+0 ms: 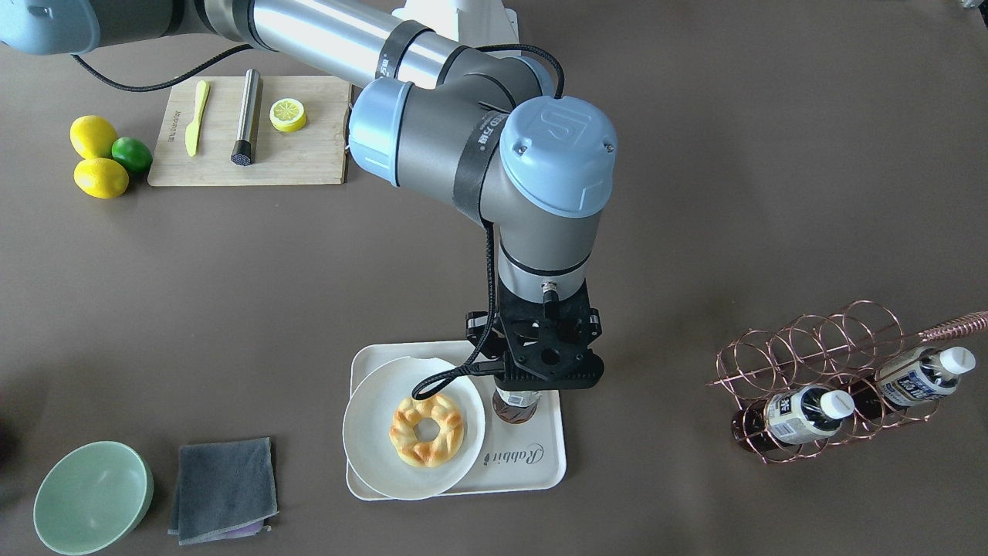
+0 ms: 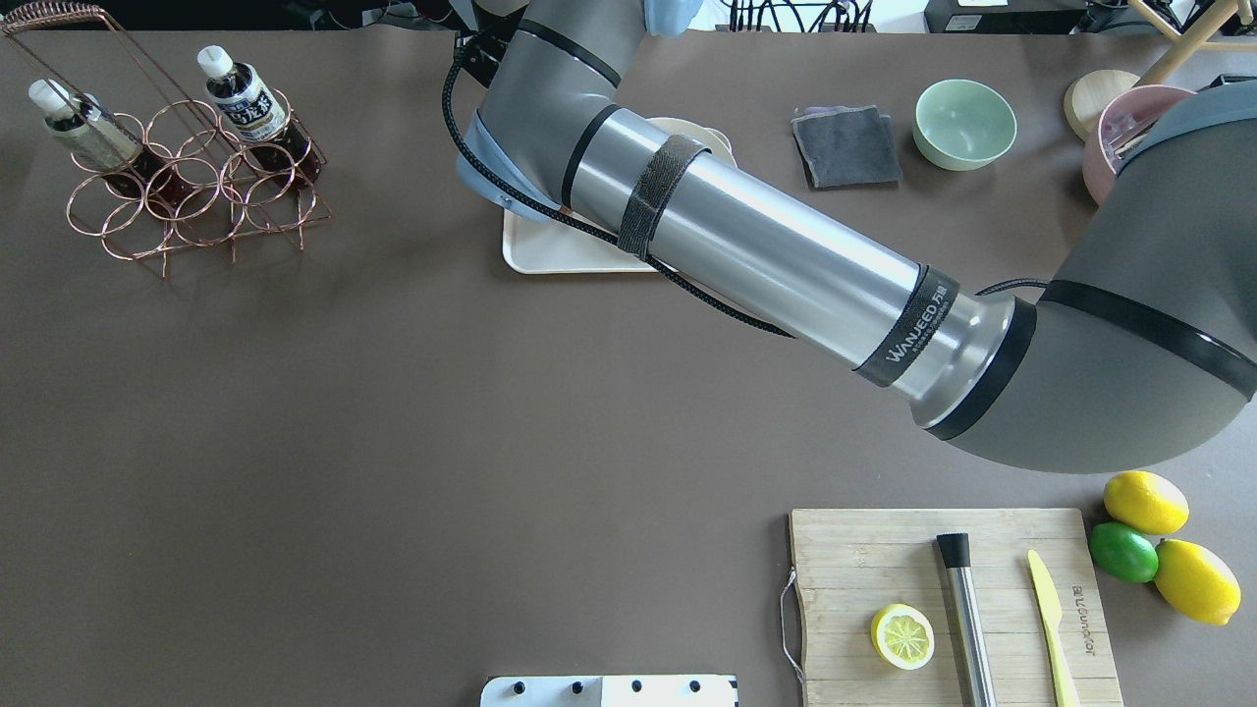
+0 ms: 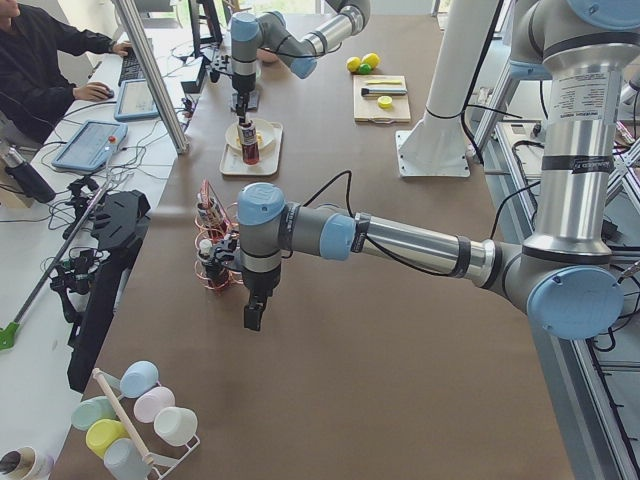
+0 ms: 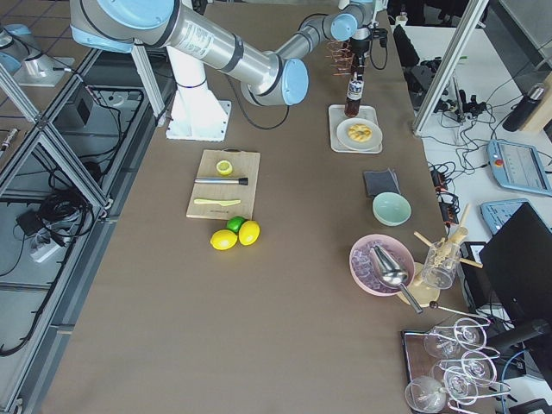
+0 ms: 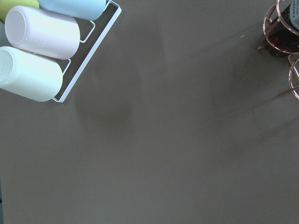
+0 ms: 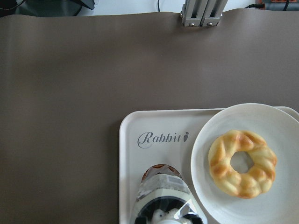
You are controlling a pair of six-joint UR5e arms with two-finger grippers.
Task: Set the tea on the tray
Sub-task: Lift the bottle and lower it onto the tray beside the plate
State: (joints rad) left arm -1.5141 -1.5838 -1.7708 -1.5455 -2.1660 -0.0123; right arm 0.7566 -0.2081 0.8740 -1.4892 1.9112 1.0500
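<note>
The right end effector [image 1: 549, 377] is closed on the top of the tea [image 1: 515, 408], holding it upright on the bare part of the tray [image 1: 532, 463], beside the plate [image 1: 370, 440]. The left end effector [image 3: 253, 318] is hanging far away; I cannot tell its opening.

We see a robotics lab: aluminium framing [image 3: 152, 80], floor cables [image 4: 52, 211], an operator [image 3: 45, 50] at screens [image 3: 88, 145] beside a long worktop [image 3: 400, 340] with mounted arms [image 3: 400, 240].

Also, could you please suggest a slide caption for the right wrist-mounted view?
Wrist view: tea bottle upright over the Rabbit tray, beside a plate holding a twisted doughnut.
</note>
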